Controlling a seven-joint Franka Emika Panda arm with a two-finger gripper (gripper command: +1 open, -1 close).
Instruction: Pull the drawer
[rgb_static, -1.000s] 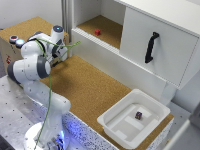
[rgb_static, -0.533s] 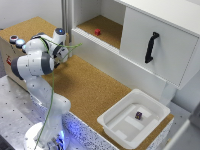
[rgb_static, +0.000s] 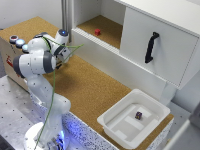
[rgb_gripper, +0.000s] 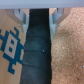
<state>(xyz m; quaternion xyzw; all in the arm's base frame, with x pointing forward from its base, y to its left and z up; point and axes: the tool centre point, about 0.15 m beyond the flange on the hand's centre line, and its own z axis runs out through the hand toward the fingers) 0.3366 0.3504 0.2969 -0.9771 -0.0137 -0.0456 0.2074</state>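
Observation:
The drawer (rgb_static: 160, 45) has a black handle by the printed box at the exterior view's left, and it looks closed. My gripper (rgb_static: 64, 55) hangs over the cork table's far left, right at the handle. In the wrist view the gripper (rgb_gripper: 38, 17) points down, and its fingers (rgb_gripper: 22, 16) are closing on the handle. The dark handle (rgb_gripper: 37, 55) runs between them. The drawer's handle shows in the wrist view.
An open cabinet compartment (rgb_static: 107, 27) holds a small red object (rgb_static: 98, 32). A white tray (rgb_static: 112, 125) with a small dark object (rgb_static: 138, 115) sits at the table's near right. A printed cardboard box (rgb_gripper: 10, 50) lies beside the gripper.
The wrist has shifted slightly down and toward the cabinet. The drawer and the other objects have not moved.

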